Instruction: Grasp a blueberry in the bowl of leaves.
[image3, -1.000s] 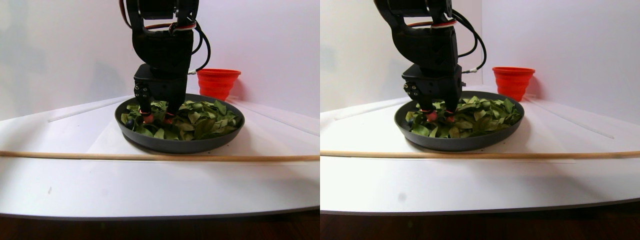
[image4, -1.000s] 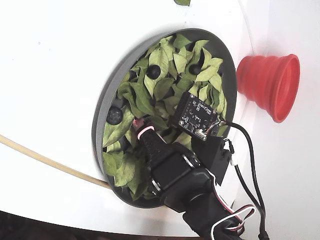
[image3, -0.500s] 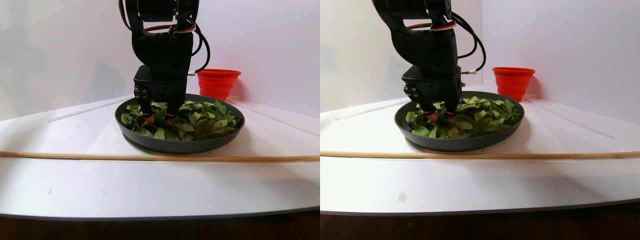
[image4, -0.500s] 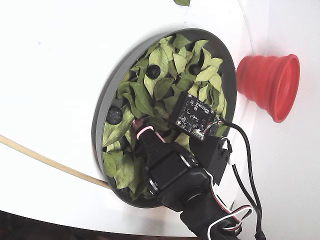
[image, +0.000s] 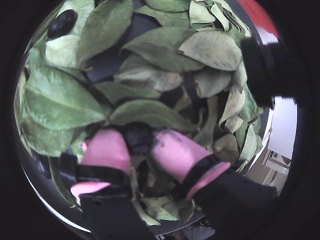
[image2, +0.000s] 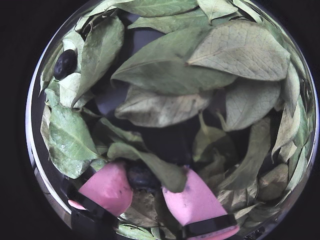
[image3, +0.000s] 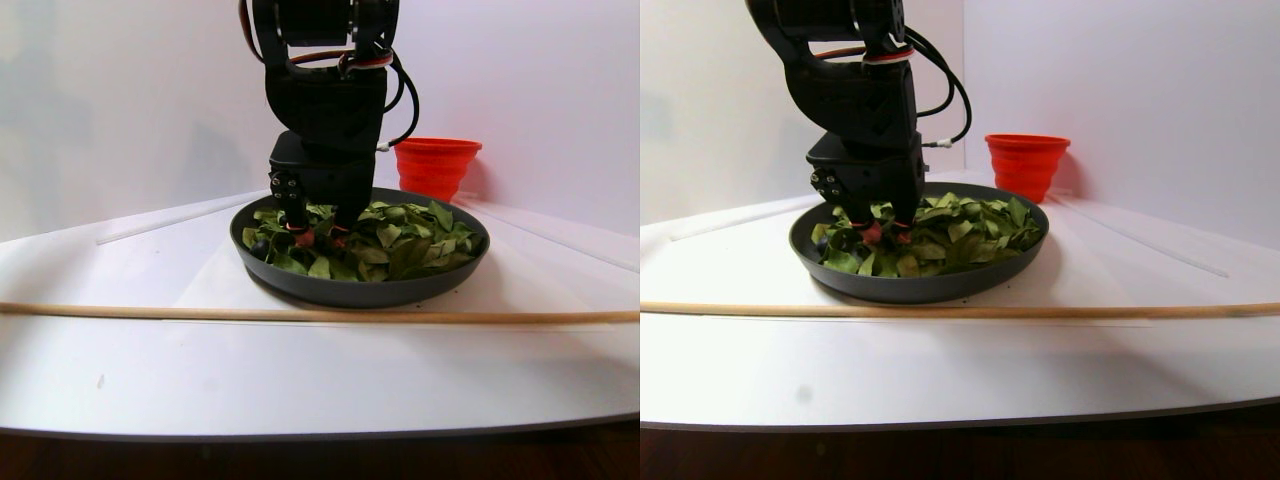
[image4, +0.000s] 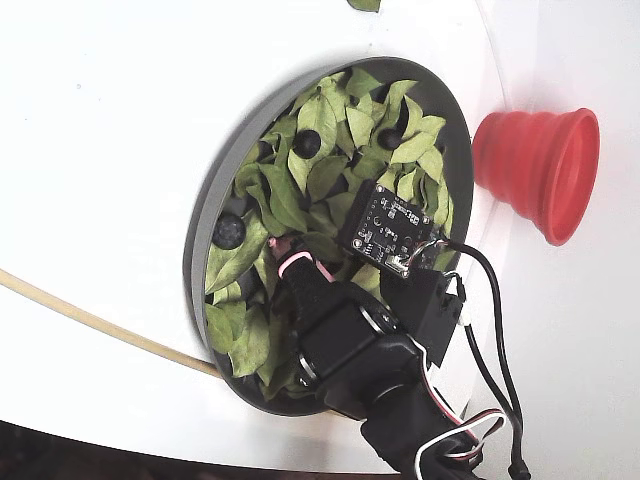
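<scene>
The dark grey bowl is full of green leaves. My gripper with pink fingertips is down among the leaves, its jaws closed on either side of a dark blueberry. In the other wrist view the gripper holds the same blueberry, with a leaf lying partly over it. A second blueberry lies at the far left rim and also shows in the other wrist view. In the stereo view the gripper sits at the bowl's left part.
A red ribbed cup stands just beyond the bowl, also seen in the stereo view. A thin wooden stick lies across the white table in front of the bowl. More blueberries lie among the leaves.
</scene>
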